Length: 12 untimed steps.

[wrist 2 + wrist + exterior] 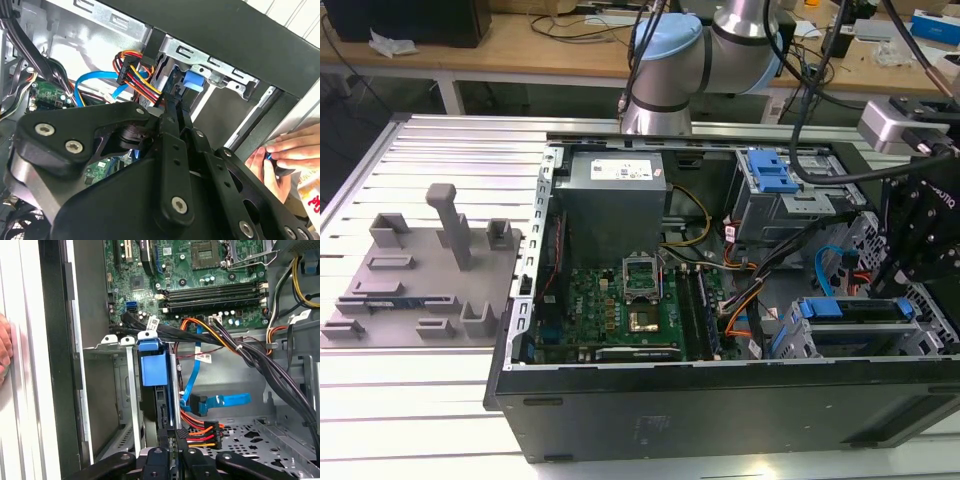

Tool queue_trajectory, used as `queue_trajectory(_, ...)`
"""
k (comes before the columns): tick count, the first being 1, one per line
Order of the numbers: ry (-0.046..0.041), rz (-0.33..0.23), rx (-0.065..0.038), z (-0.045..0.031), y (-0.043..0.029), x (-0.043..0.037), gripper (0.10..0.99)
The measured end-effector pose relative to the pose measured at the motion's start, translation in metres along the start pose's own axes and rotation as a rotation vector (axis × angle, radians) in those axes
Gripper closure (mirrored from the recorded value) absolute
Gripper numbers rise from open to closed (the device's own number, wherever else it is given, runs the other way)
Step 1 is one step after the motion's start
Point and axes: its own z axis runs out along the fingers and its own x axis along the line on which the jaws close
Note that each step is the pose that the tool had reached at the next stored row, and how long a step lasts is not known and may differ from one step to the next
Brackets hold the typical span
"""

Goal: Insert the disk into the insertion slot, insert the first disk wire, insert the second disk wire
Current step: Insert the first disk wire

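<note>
Disk (pixel 820 308) seated in slot (pixel 786 345), exterior view's lower right | claw (pixel 176 446) clamped on wire plug (pixel 181 433), first wrist view | disk dead ahead of claw, plug just beside its rear edge

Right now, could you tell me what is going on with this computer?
A robot arm works inside an open PC case. The disk, in a blue carrier, sits in the slot. The end effector is at the disk's end, beside the multicoloured wire; a blue wire lies nearby. A person's hand is outside the case.
</note>
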Motion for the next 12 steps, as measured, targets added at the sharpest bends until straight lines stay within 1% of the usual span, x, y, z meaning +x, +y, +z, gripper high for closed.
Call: queue_trajectory(12,-0.0001,0.000,0.000,0.0002,-0.0008,0.0000,0.922)
